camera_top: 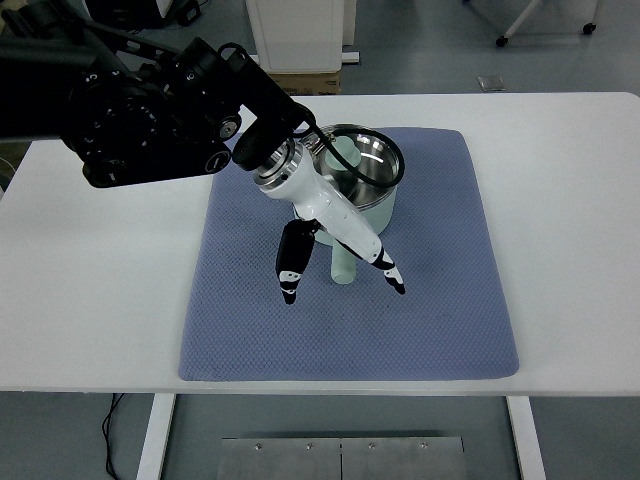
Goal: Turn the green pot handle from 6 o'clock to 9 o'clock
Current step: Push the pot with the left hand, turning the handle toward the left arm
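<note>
Straddling handle: left hand hangs over the pot handle, one finger on each side of it
Pot: green pot, steel inside, sits on the far half of the blue mat
Handle: pale green, points toward the near edge of the mat, roughly 6 o'clock; turn to 9 o'clock not yet done
Fingers: spread, not clenched; whether either one touches the handle, cannot tell
Arm: black left arm comes in from the upper left, white wrist crosses the pot rim
Right hand: not in view
Table: white table, mat roughly centred on it
Risk 1: push lands near the handle tip with a loose straddle, finger slips off, pot stays put
Risk 2: mat bunches or slides under the pot, so the pot shifts instead of rotating
Risk 3: wrist sits low over the rim; could drag or tip the pot during the sweep
</note>
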